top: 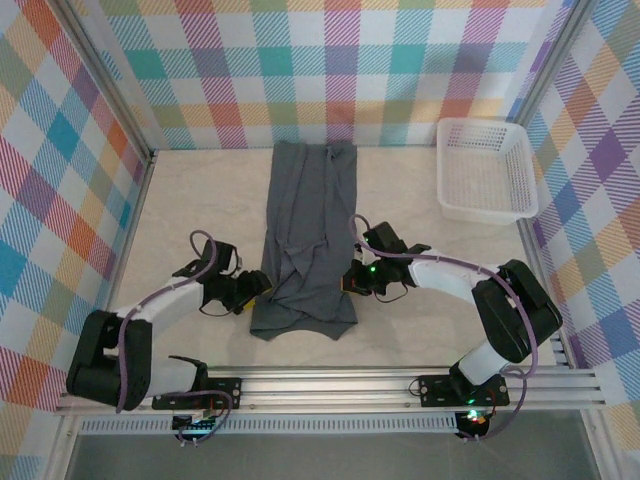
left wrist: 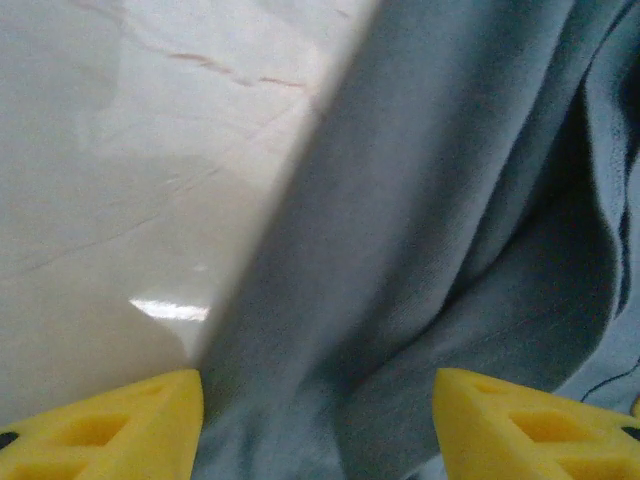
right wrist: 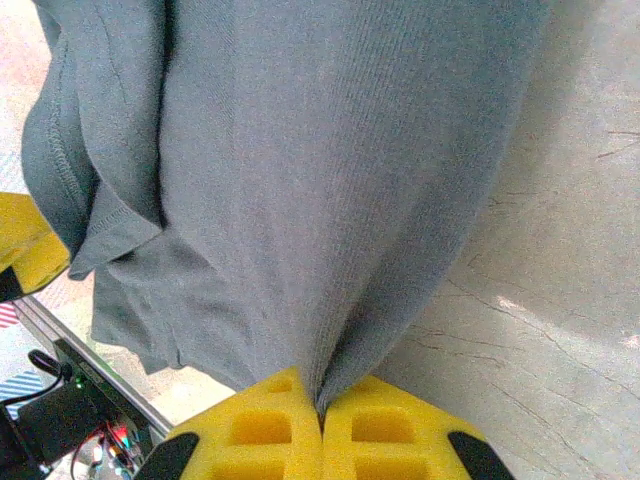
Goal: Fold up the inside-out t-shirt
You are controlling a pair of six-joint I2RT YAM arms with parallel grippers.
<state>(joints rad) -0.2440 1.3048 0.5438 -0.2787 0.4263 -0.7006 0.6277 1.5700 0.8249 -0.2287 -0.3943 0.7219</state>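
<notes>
The inside-out t-shirt (top: pixel 308 235) lies as a long, narrow, dark slate-grey strip down the middle of the table, rumpled at its near end. My left gripper (top: pixel 262 291) sits at the strip's near left edge. Its yellow fingers (left wrist: pixel 120 425) stand apart, with shirt cloth (left wrist: pixel 430 230) lying between them and nothing pinched. My right gripper (top: pixel 349 278) is at the strip's right edge. In the right wrist view its jaws (right wrist: pixel 321 405) are shut on a raised fold of the shirt (right wrist: pixel 320 180).
A white plastic basket (top: pixel 487 170) stands at the back right. Checked walls close the table on three sides, and a metal rail (top: pixel 330 385) runs along the near edge. Bare pale tabletop (top: pixel 190 200) lies left and right of the shirt.
</notes>
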